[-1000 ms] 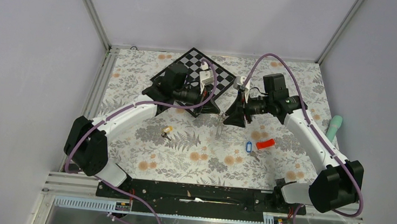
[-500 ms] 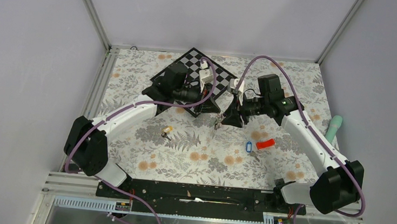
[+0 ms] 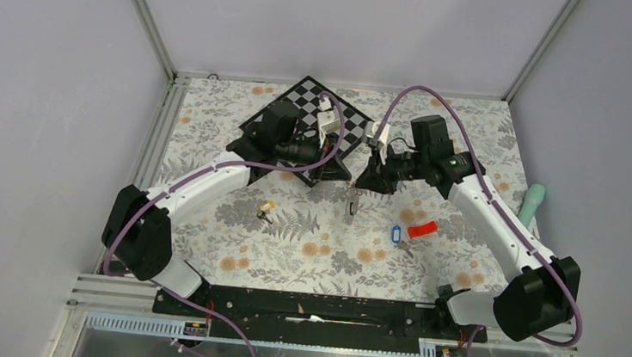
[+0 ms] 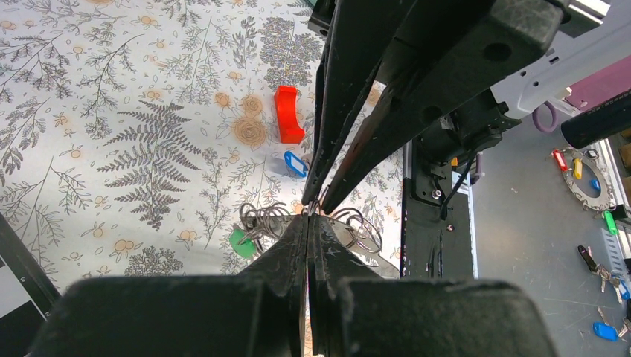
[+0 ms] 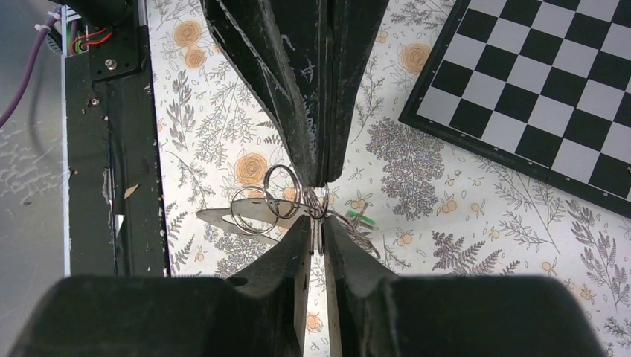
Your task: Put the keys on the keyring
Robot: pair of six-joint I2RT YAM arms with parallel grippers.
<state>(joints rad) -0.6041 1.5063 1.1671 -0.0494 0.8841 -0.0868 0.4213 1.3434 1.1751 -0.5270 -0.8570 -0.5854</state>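
The keyring (image 4: pixel 362 236), a flat grey plate carrying several wire rings, hangs in the air between both grippers above the floral cloth; it also shows in the top view (image 3: pixel 352 201) and the right wrist view (image 5: pixel 223 217). A key with a green tag (image 4: pixel 239 242) hangs from it, also in the right wrist view (image 5: pixel 364 217). My left gripper (image 4: pixel 309 218) is shut on the keyring. My right gripper (image 5: pixel 318 223) is shut on one of its wire rings, tip to tip with the left. A blue-tagged key (image 3: pixel 394 233) and a yellow-tagged key (image 3: pixel 267 208) lie on the cloth.
A black-and-white checkerboard (image 3: pixel 352 116) lies at the back under the left arm, also in the right wrist view (image 5: pixel 536 89). A red piece (image 3: pixel 422 230) lies beside the blue key. A teal object (image 3: pixel 533 204) sits at the right edge.
The right gripper has shifted slightly left and back toward the left gripper. The keyring stays held in the left gripper, and the right gripper has now closed on it too. The left arm has barely moved.
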